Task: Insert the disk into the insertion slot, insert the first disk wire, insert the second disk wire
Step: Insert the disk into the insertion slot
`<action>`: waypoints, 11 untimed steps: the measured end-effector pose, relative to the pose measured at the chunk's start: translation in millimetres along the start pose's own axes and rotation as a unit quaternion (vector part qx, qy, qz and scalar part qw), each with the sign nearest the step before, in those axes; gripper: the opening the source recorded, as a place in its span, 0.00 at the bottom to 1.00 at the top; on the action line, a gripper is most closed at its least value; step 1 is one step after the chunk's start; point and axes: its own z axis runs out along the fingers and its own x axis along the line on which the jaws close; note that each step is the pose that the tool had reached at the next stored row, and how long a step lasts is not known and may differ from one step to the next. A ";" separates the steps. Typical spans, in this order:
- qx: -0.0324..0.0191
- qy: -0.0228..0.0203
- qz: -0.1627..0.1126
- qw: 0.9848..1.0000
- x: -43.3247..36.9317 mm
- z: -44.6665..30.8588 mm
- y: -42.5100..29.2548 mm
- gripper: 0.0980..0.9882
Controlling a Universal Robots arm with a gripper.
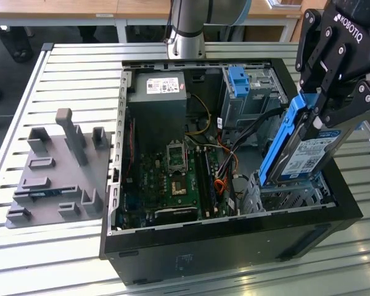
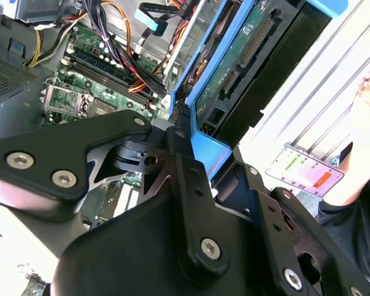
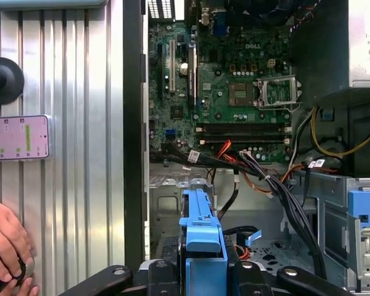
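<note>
My gripper (image 1: 324, 117) is shut on the disk (image 1: 303, 154), a silver-grey drive with a white label in a bright blue carrier. I hold it steeply tilted at the exterior view's right, above the open computer case. Its lower end reaches down to the insertion slot (image 1: 290, 198), a low silver perforated cage at the case's near right corner. In the second wrist view the disk's green circuit board (image 2: 234, 61) faces the camera beside the blue carrier (image 2: 211, 151). In the first wrist view the carrier's edge (image 3: 202, 237) stands over the cage floor (image 3: 274, 254).
A taller grey cage with a blue latch (image 1: 242, 83) stands behind the slot. Black and orange cables (image 3: 277, 185) run from the motherboard (image 1: 179, 176) toward the cage. A grey fixture plate (image 1: 55, 169) lies outside the case. A person's hand (image 3: 6, 246) and a phone (image 3: 18, 137) rest beside the case.
</note>
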 end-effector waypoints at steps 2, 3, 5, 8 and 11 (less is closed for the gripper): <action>0.000 0.000 0.000 1.000 -1.6 1.5 0.1 0.30; 0.000 0.000 0.000 1.000 -2.4 2.2 0.2 0.30; 0.000 0.000 0.000 1.000 -4.0 3.6 0.2 0.30; 0.000 0.000 0.000 1.000 -4.3 6.4 0.3 0.30; 0.000 0.000 0.000 1.000 -4.3 8.8 0.7 0.30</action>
